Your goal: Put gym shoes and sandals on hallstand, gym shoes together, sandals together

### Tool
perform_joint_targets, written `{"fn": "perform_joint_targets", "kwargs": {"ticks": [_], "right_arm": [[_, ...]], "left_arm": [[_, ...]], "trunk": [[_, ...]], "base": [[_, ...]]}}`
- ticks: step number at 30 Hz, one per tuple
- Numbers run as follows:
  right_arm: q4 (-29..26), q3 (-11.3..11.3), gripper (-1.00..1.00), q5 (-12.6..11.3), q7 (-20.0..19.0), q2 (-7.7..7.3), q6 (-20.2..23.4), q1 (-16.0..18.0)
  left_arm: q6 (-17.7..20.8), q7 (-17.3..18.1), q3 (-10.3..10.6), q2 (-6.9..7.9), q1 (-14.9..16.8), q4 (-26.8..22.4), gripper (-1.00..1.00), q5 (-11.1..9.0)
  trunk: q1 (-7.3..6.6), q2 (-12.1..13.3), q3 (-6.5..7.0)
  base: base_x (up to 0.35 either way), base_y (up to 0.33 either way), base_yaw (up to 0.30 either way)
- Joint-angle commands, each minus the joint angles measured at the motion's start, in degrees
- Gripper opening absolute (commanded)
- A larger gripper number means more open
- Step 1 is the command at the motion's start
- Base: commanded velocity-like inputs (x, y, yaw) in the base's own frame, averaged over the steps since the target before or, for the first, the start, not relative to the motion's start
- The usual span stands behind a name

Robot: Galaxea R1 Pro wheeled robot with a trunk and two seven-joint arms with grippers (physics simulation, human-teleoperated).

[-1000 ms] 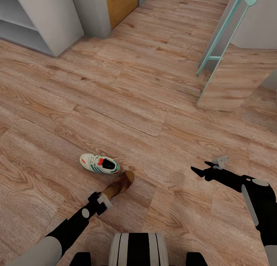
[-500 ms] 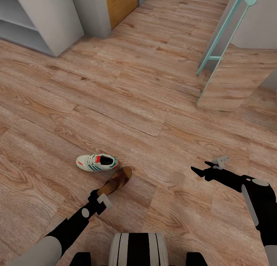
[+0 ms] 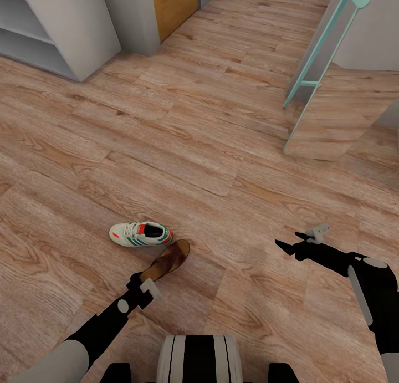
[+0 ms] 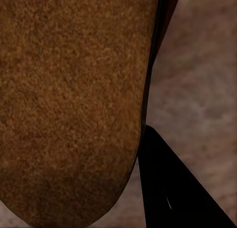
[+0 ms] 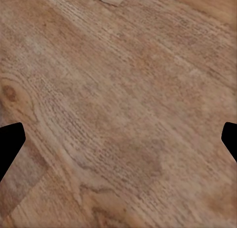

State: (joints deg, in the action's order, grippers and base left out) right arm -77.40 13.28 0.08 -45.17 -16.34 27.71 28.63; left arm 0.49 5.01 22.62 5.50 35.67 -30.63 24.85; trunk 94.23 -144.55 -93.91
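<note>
Wood-plank floor [image 3: 221, 150] runs across the corridor in light brown, and one sneaker [image 3: 141, 234] lies on it, cream-white with green stripes and a red-orange tongue. Taking that sneaker as the landmark, a brown sandal [image 3: 166, 261] lies just beside it on the robot's side, angled, its front end close to the sneaker's heel end; whether the two touch cannot be told. The left gripper [image 3: 145, 286] sits at the sandal's near end, on the side away from the sneaker. In the left wrist view the tan footbed of the sandal [image 4: 69, 104] is right up against the camera and one black finger [image 4: 173, 188] lies alongside its edge; whether the fingers are closed on the sandal cannot be told. The right gripper [image 3: 285, 245] hangs over bare floor well apart from the sneaker, on the robot's right, its fingers spread wide with nothing between them, and the right wrist view shows plank grain [image 5: 118, 109] between the two tips. Far beyond the sneaker, at the robot's left, stands a light-grey shelf unit [image 3: 61, 23].
</note>
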Motion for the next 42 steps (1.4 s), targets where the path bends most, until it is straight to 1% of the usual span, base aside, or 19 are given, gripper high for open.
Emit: {"fn": "perform_joint_targets", "kwargs": {"ticks": [1,10,20,24,26,29,31,33,34,39,41,42], "right_arm": [[-0.06,0.08,1.00,0.01,-0.27,0.01,0.41,0.06],[-0.11,0.09,1.00,0.01,-0.27,-0.01,0.41,0.04],[-0.12,0.08,1.00,0.01,-0.27,-0.01,0.41,0.04],[-0.12,0.10,1.00,0.01,-0.27,-0.01,0.41,0.06],[-0.09,0.15,1.00,0.01,-0.27,-0.01,0.41,0.06],[-0.07,0.16,1.00,0.01,-0.27,-0.01,0.41,0.05],[-0.05,0.16,1.00,0.06,-0.27,-0.02,0.41,0.06],[-0.04,0.17,1.00,0.08,-0.27,-0.05,0.41,0.04],[-0.03,0.17,1.00,0.09,-0.27,-0.07,0.41,0.03],[-0.03,0.19,1.00,0.09,-0.27,-0.09,0.41,0.02],[-0.03,0.54,1.00,0.13,-0.27,-0.13,0.41,0.04],[-0.03,1.19,1.00,0.15,-0.27,-0.15,0.41,0.03]], "left_arm": [[0.04,0.18,0.12,0.00,0.01,-0.12,-1.00,0.81],[-0.19,0.18,0.25,-0.12,0.01,-0.09,-1.00,0.80],[-0.30,0.18,0.18,-0.32,-0.03,-0.27,-1.00,0.74],[-0.24,0.24,0.00,-0.45,-0.10,-2.04,-1.00,0.73],[-0.21,0.50,-0.14,-0.48,-0.24,-3.85,-1.00,0.58],[0.00,0.67,-0.15,-0.58,-0.45,-4.87,-1.00,0.42],[0.13,0.74,-0.08,-1.32,-0.58,-5.29,-1.00,0.34],[0.21,0.77,-0.11,-2.54,-0.69,-5.46,-1.00,0.46],[0.25,0.77,-0.18,-3.57,-0.75,-5.57,-1.00,0.34],[0.16,0.62,-0.54,-4.11,-0.71,-5.79,-1.00,-0.18],[0.14,0.57,-0.71,-4.27,-0.69,-5.90,-1.00,-1.01],[0.14,0.53,-0.78,-4.32,-0.67,-5.94,-1.00,-2.03]], "trunk": [[-0.01,-0.01,-0.03],[-0.01,-0.01,-0.03],[-0.27,0.12,2.19],[-0.37,0.17,3.07],[-0.42,0.20,3.51],[-0.50,0.24,4.18],[-0.55,0.27,4.62],[-0.60,0.30,5.07],[-0.63,0.31,5.29],[-0.76,0.38,6.39],[-0.81,0.40,6.84],[-0.83,0.42,7.06]], "base": [[0.000,0.000,0.000],[0.000,0.000,0.000],[0.000,0.000,0.000],[0.000,0.000,0.000],[0.000,0.000,0.000],[0.000,0.000,0.000],[0.000,0.000,0.000],[0.000,0.000,0.000],[0.000,0.000,0.000],[0.000,0.000,0.000],[0.000,0.000,0.000],[0.000,0.000,0.000]]}}
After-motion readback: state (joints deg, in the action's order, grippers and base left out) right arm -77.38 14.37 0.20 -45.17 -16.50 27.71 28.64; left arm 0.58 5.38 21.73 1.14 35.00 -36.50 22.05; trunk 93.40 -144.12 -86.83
